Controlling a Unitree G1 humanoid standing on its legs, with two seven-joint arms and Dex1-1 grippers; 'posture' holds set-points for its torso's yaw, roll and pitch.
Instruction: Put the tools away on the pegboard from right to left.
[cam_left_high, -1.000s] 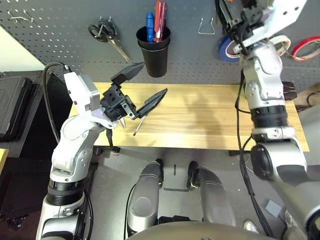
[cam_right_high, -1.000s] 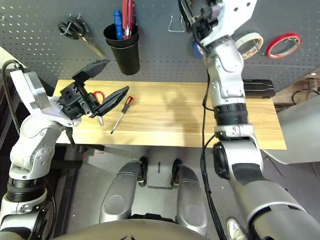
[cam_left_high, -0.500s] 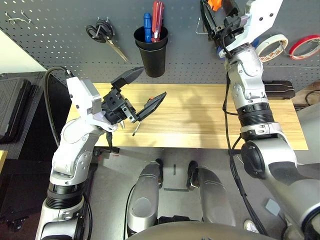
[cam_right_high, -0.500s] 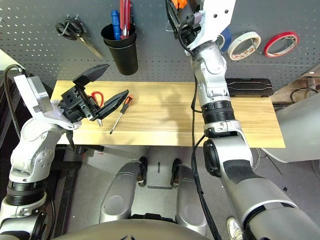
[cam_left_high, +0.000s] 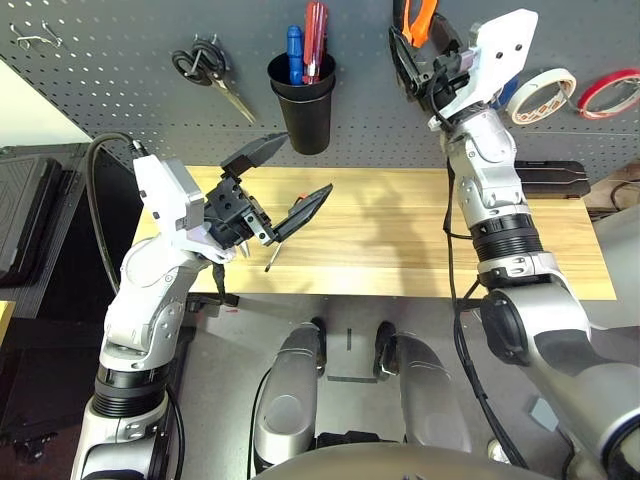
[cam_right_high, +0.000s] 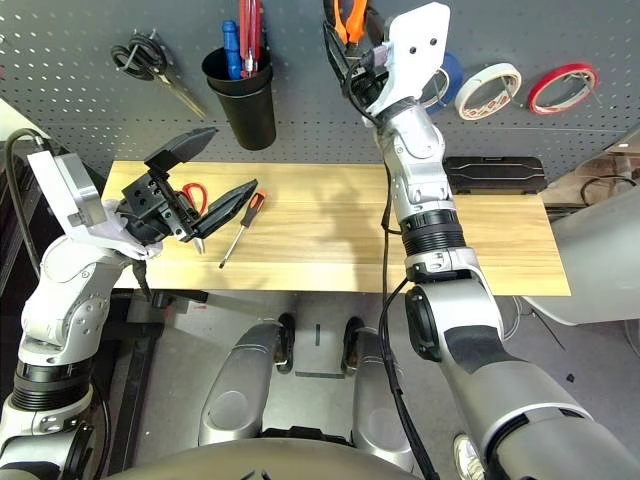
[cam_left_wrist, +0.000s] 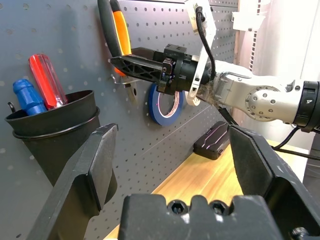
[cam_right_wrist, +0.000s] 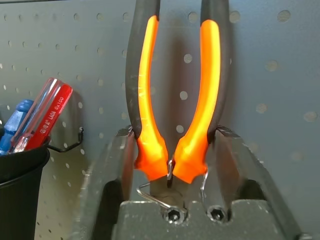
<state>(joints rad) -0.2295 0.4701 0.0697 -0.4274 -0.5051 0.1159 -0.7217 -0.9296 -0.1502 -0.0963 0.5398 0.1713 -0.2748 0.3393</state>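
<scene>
My right gripper (cam_left_high: 412, 55) is raised against the dark grey pegboard (cam_left_high: 120, 90), half open around the orange-and-black-handled pliers (cam_right_wrist: 177, 100). The handles point up and the head sits at a wire hook (cam_right_wrist: 152, 194). The thin white tape ring (cam_left_high: 543, 82) hangs on the board to its right. My left gripper (cam_left_high: 295, 170) hovers open over the left of the table with nothing in it. Under it lie the slim screwdriver (cam_right_high: 240, 228) and the red-handled scissors (cam_right_high: 197, 193), partly hidden by the gripper.
A black cup (cam_left_high: 305, 100) on the board holds a blue and a red screwdriver. Black-handled scissors (cam_left_high: 205, 65) hang at upper left. A blue tape ring (cam_left_wrist: 165, 102) and a red one (cam_left_high: 610, 92) hang on the board. A black case (cam_left_high: 550, 180) lies on the wooden table (cam_left_high: 400, 240).
My right arm has swung left along the pegboard, carrying the pliers down to the wire hook. The left arm has stayed put, and the camera shifted a little at first.
</scene>
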